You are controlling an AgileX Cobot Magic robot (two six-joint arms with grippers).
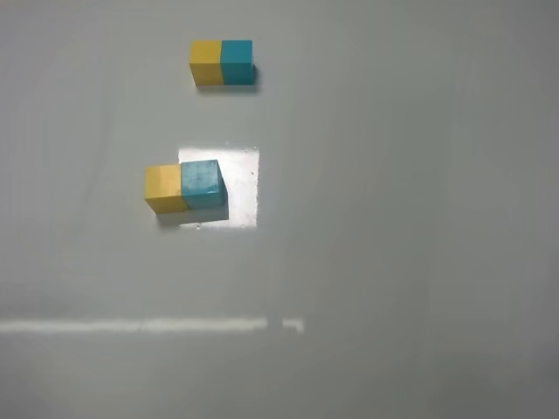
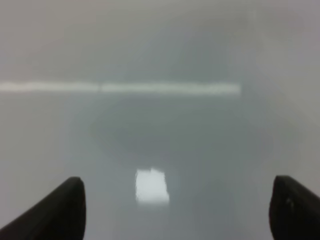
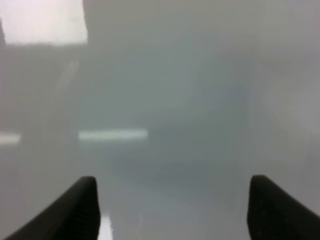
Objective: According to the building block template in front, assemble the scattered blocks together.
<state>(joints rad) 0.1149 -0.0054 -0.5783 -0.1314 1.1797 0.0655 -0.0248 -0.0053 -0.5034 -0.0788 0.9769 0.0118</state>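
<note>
The yellow cube [image 1: 163,188] and teal cube [image 1: 203,182] touch, though slightly offset compared with the template [image 1: 222,62]. Both the left gripper [image 2: 175,200] and right gripper [image 3: 172,200] are spread wide, grasping nothing; squaring the joint seems all that remains.

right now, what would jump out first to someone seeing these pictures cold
Two yellow-and-teal pairs on the plain grey table: the building block template at the far side, joined flush into a neat bar. Nearer lies the second pair, the yellow cube touching the teal cube but set slightly out of line, partly on a bright white patch. Both wrist views show only open, empty grippers, left gripper and right gripper, over bare surface.
</note>
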